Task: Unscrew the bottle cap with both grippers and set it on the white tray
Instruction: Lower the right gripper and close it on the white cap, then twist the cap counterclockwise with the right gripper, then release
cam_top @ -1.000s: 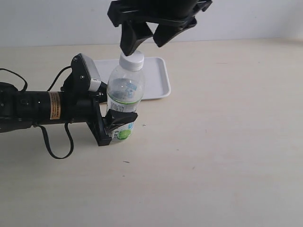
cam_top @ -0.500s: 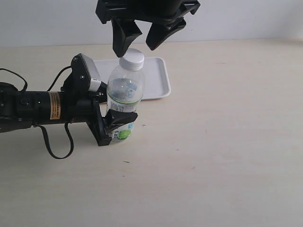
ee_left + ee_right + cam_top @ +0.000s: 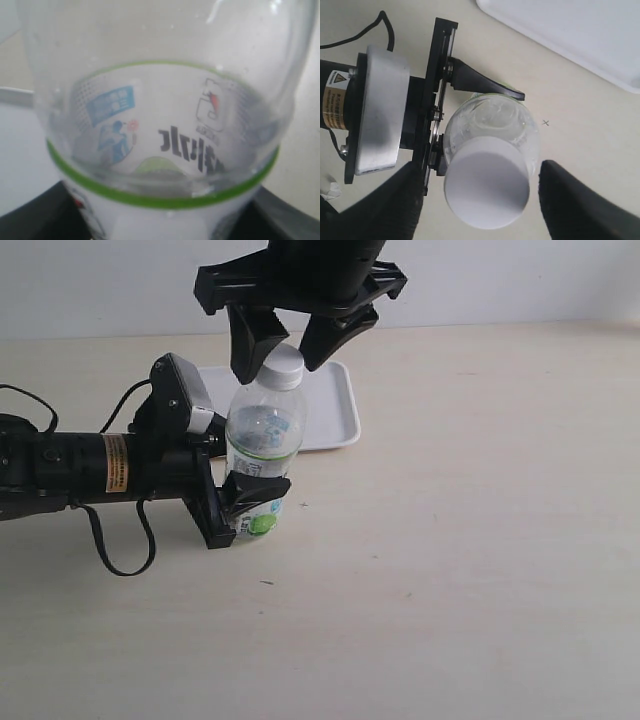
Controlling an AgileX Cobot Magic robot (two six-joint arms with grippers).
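Beige worktop: left hand clamps the bottle at its label; right hand, jaws spread, straddles the cap, apparently without contact; tray behind it.

I record the bottle cap as plain white. The bottle is clear. Its bottle label is white under a green band, with dark lettering and a small blue panel. The left gripper and right gripper are black. The black left arm carries a grey block and an orange sticker. The tray is white and the table is pale beige.
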